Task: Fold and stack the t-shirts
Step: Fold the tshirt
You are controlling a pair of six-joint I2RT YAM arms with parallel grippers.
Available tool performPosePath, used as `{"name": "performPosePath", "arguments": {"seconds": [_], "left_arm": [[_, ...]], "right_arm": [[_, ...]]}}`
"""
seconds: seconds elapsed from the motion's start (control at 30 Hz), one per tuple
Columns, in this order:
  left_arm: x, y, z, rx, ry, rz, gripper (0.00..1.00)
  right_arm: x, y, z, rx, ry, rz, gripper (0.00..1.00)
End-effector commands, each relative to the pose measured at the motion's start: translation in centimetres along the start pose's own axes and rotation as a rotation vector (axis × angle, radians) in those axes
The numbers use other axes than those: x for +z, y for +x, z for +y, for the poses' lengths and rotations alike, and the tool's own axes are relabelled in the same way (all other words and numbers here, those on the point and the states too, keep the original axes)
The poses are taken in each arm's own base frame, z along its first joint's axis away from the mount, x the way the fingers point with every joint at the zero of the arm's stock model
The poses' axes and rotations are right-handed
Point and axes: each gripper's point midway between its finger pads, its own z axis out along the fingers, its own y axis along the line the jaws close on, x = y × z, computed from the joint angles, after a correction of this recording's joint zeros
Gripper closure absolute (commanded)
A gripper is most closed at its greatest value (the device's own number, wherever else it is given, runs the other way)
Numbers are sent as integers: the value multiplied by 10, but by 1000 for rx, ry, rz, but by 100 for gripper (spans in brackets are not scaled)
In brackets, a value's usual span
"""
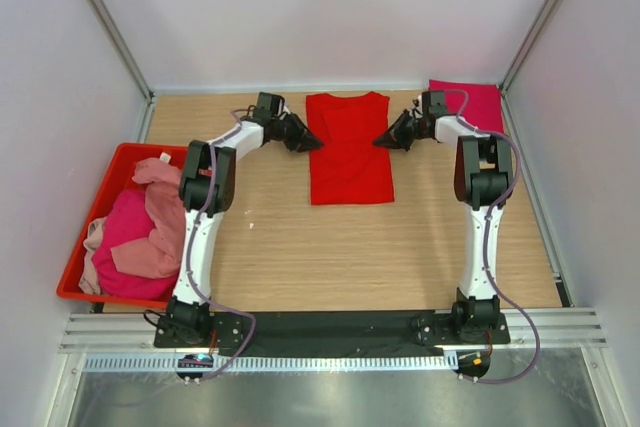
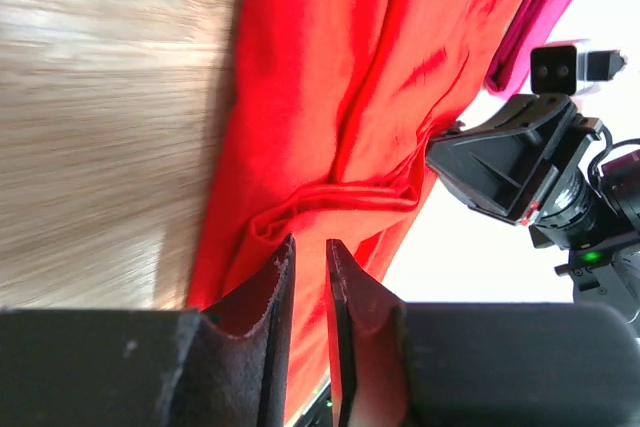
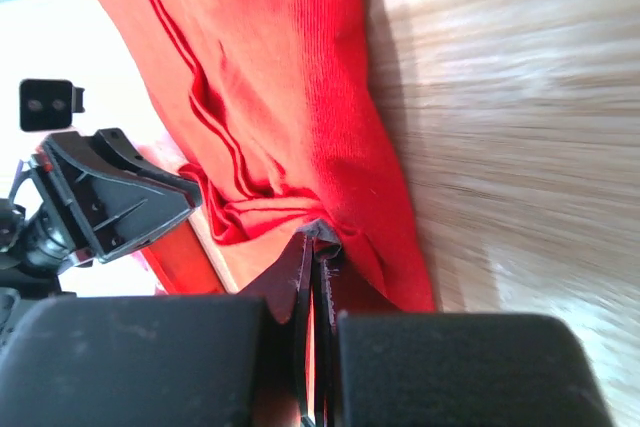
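So, quick look at our setup. We're working on a light wood-grain worktop (image 1: pixel 330 247), boxed in by plain pale walls (image 1: pixel 330 7) with metal frame posts (image 1: pixel 105 17) running up the corners. Our two arms are bolted to a black base plate (image 1: pixel 330 327) at the near edge, and a brushed metal strip (image 1: pixel 330 397) lies in front of it.

Our red t-shirt (image 1: pixel 348 152) lies flat at the far middle of the worktop, collar toward the back wall. The left tool (image 1: pixel 318 143) is at the shirt's left edge. Its fingers (image 2: pixel 270 297) stand only a narrow gap apart and the cloth is bunched at the tips, but we can't tell whether it's actually gripping. The right tool (image 1: pixel 379 140) is at the right edge, fingers (image 3: pixel 303 277) pressed together with a bit of red fabric pinched at the tip.

A folded magenta t-shirt (image 1: pixel 480 105) sits in the far right corner. On the left, a red bin (image 1: pixel 145 151) holds a heap of t-shirts (image 1: pixel 140 227), pink and magenta.
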Motion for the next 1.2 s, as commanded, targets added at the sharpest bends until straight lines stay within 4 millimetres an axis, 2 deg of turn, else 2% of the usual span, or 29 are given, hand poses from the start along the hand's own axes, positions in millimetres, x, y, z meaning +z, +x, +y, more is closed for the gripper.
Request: {"name": "performPosePath", "arguments": {"seconds": [0.0, 0.13, 0.17, 0.23, 0.27, 0.3, 0.37, 0.4, 0.47, 0.5, 0.53, 0.57, 0.6, 0.67, 0.7, 0.73, 0.8, 0.9, 1.0, 1.03, 1.17], "left_arm": [[-17, 10, -40, 76, 66, 18, 80], [-38, 18, -52, 111, 35, 5, 80], [-42, 22, -54, 142, 30, 4, 80], [-47, 30, -58, 161, 24, 6, 79], [-54, 36, -67, 176, 36, 8, 78], [-50, 49, -61, 173, 24, 34, 78], [-52, 64, -64, 194, 23, 53, 78], [-46, 77, -58, 206, 9, 77, 78], [-40, 90, -48, 199, -3, 117, 78], [-35, 99, -37, 185, -20, 140, 78], [-33, 102, -32, 180, -25, 150, 79], [-32, 106, -26, 174, -32, 157, 79], [-31, 108, -21, 180, -34, 161, 79], [-30, 116, 1, 162, -70, 179, 80], [-29, 119, 8, 165, -80, 185, 80], [-27, 126, 24, 147, -106, 204, 80], [-26, 131, 41, 141, -134, 213, 81], [-30, 144, 66, 126, -179, 236, 82], [-43, 152, 72, 146, -198, 238, 82], [-47, 153, 68, 155, -194, 234, 82], [-61, 165, 39, 179, -150, 243, 81]], "right_arm": [[-25, -17, 37, -48, -43, -61, 99], [-50, -12, 64, -90, -46, -86, 97], [-53, -7, 62, -82, -29, -75, 95], [-58, 9, 68, -95, -37, -50, 93], [-58, 15, 68, -94, -37, -37, 89], [-54, 31, 65, -92, -37, 2, 88], [-53, 45, 68, -110, -48, 20, 84], [-48, 59, 60, -105, -42, 54, 83], [-42, 78, 64, -125, -76, 102, 83], [-38, 89, 54, -116, -69, 131, 83], [-37, 95, 54, -123, -94, 146, 85], [-36, 98, 49, -114, -93, 153, 92], [-34, 108, 33, -87, -74, 175, 95], [-32, 116, 20, -88, -78, 190, 98], [-30, 126, 1, -58, -52, 212, 99], [-28, 128, -6, -55, -54, 210, 99], [-27, 141, -27, -17, -34, 233, 99], [-30, 154, -36, -12, -32, 257, 99], [-46, 156, -21, -60, -53, 241, 99], [-56, 155, -9, -80, -64, 226, 99], [-77, 155, 16, -125, -101, 203, 99]]}}
